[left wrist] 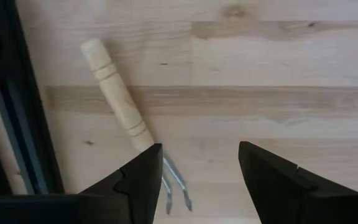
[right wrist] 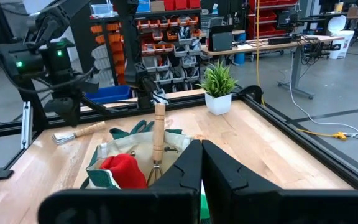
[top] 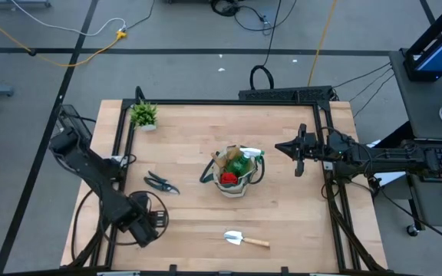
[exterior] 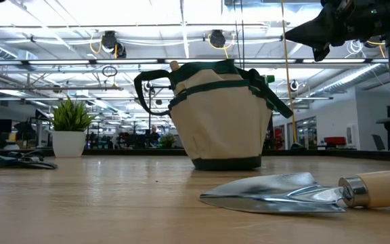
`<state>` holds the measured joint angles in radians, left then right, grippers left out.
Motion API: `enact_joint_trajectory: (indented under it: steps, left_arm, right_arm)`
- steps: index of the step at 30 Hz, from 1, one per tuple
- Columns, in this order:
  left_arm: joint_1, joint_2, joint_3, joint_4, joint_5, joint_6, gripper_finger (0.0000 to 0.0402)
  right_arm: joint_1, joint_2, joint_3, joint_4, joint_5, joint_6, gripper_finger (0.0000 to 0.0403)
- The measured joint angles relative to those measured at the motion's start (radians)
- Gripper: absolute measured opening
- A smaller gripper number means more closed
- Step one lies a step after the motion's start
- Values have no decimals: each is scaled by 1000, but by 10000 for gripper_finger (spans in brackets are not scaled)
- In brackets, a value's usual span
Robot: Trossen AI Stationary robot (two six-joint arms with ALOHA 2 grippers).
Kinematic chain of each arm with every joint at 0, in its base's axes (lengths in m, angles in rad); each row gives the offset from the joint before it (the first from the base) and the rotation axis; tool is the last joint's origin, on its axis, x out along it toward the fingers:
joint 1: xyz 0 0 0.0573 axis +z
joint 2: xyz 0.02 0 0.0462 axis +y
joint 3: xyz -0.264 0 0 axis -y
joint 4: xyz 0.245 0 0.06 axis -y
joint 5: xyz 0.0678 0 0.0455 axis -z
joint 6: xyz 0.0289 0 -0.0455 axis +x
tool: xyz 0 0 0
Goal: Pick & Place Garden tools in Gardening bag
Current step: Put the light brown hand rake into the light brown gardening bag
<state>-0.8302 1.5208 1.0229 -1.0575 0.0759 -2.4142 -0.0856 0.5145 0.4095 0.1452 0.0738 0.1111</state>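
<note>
high view showed my left gripper [top: 143, 228] at the table's seven o'clock, jaws apart over a wooden-handled fork [left wrist: 131, 127] — not gripping it. right gripper [top: 294, 147] sat clamped empty at three o'clock of the central gardening bag [top: 236, 182]; a trowel [top: 244, 240] lay at its six, shears [top: 161, 182] at nine.

I work over a pale wooden table [top: 282, 222] framed in black rails, on a grey floor [top: 190, 31] crossed by yellow cables. Beyond stand red-binned shelves [right wrist: 166, 37], a workbench [right wrist: 272, 46], and bright ceiling strip lights [exterior: 181, 27].
</note>
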Motion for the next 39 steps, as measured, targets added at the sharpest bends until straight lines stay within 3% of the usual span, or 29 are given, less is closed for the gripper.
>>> enact_joint_trajectory:
  steps: [11, 21, 29, 33, 39]
  left_arm:
    - [-16, 128, 0, -5, 160, 7, 218]
    - [-23, 142, -69, 20, 186, -5, 218]
    - [-12, 133, -193, 268, 191, -8, 218]
    - [6, 130, -219, 305, 205, -3, 216]
    - [17, 130, -221, 317, 190, 3, 143]
  right_arm:
    - [0, 0, 0, 0, 0, 0, 0]
    - [0, 0, 0, 1, 0, 1, 0]
    - [0, 0, 0, 1, 0, 10, 0]
    - [0, 0, 0, 1, 0, 10, 0]
    - [0, 0, 0, 6, 1, 8, 0]
